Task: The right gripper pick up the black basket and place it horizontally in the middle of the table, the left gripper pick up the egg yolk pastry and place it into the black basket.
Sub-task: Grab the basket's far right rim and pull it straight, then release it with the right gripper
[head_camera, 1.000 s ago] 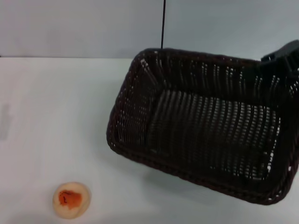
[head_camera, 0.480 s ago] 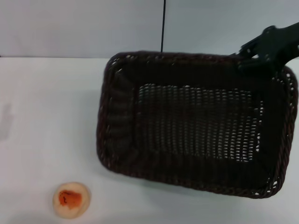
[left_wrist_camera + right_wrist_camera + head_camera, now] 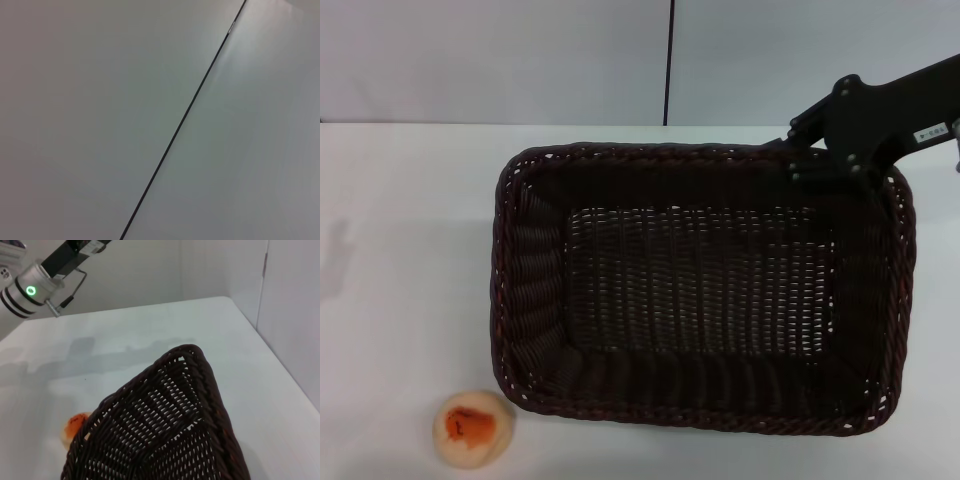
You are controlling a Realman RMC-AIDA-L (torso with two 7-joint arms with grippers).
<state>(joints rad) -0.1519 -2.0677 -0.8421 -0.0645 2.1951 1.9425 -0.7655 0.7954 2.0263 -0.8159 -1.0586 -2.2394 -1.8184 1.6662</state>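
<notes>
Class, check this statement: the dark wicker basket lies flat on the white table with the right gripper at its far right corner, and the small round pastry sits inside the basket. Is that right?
Not quite. The pastry is not inside the basket; it sits on the table outside the basket's near left corner, as the head view shows. Nor does the basket lie flat: it is tilted, with the right gripper at its far right corner.
</notes>
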